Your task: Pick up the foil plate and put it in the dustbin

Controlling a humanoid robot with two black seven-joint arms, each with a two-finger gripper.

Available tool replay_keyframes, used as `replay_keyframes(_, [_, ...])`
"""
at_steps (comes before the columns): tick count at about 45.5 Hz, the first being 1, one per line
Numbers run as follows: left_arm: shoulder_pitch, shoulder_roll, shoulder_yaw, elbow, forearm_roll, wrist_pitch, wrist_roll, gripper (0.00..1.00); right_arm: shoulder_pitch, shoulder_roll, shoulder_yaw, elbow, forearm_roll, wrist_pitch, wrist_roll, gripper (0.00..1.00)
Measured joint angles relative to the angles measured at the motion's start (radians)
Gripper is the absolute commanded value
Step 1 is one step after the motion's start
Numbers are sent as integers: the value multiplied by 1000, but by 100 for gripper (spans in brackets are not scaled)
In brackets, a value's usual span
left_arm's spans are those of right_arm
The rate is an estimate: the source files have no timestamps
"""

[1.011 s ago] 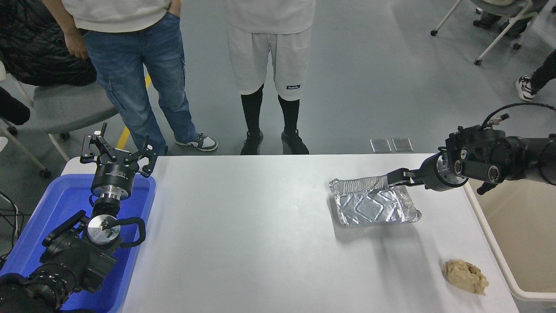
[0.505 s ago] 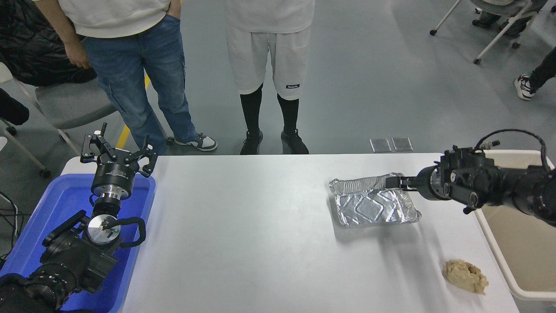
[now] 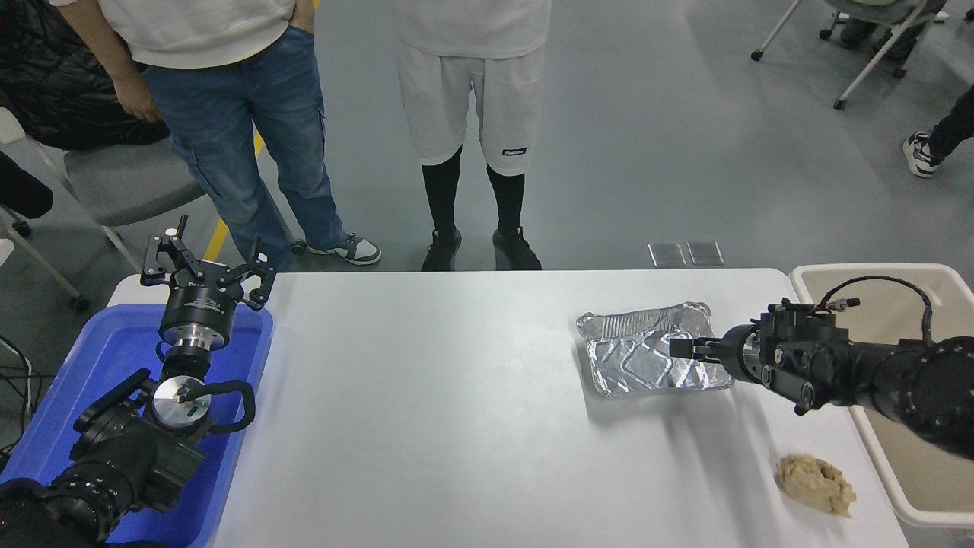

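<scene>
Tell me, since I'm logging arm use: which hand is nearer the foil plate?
Right. The right hand is over the foil plate's right end; the left hand is parked far away above the blue tub.

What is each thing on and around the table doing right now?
foil plate: flat on the table, right way up, empty.
right gripper: over the plate's right side.
left gripper: open, parked above the blue tub.
dustbin: open-topped.
paper wad: crumpled, lying untouched.
</scene>
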Motion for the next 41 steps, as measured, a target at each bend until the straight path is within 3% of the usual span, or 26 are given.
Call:
replay_keyframes(8, [0, 0, 0, 0, 0, 0, 0, 99, -24, 9, -3, -31, -8, -33, 0, 97])
replay_keyframes(11, [0, 0, 0, 0, 0, 0, 0, 99, -30, 10, -4, -39, -10, -42, 0, 87])
replay_keyframes(17, [0, 0, 0, 0, 0, 0, 0, 99, -41, 13, -5, -51, -12, -58, 0, 79])
replay_keyframes(26, [0, 0, 0, 0, 0, 0, 0, 99, -48, 14, -4, -57, -12, -66, 0, 34])
replay_keyframes(30, [0, 0, 0, 0, 0, 0, 0, 99, -49, 14, -1, -57, -12, -66, 0, 0])
replay_keyframes(41, [0, 0, 0, 0, 0, 0, 0, 99, -58, 15, 7, -50, -8, -61, -1, 0])
